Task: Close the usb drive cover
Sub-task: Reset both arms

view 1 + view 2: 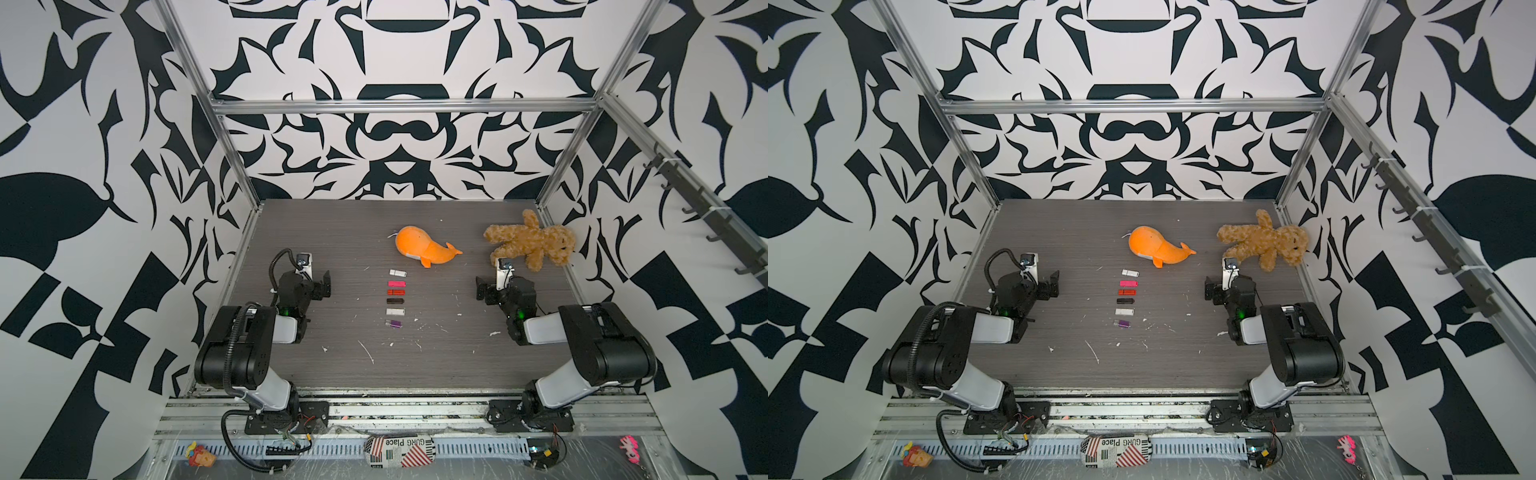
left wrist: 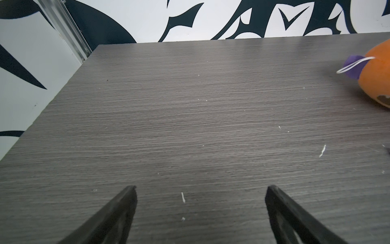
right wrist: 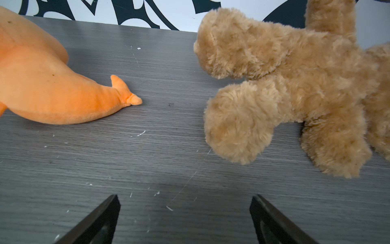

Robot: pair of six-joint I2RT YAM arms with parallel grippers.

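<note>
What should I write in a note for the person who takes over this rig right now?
Grippers: left gripper open, empty, at the table's left side; right gripper open, empty, near the teddy bear's legs.
Things: six USB drives lie in a column at the table centre, between the arms, touched by neither gripper. The purple drive, nearest the robot, seems to show a bare connector; too small to be sure.
Done: nothing visible.
Left: find the open drive, close its cover.

Orange whale (image 1: 424, 248), tan bear (image 1: 530, 243)
</note>
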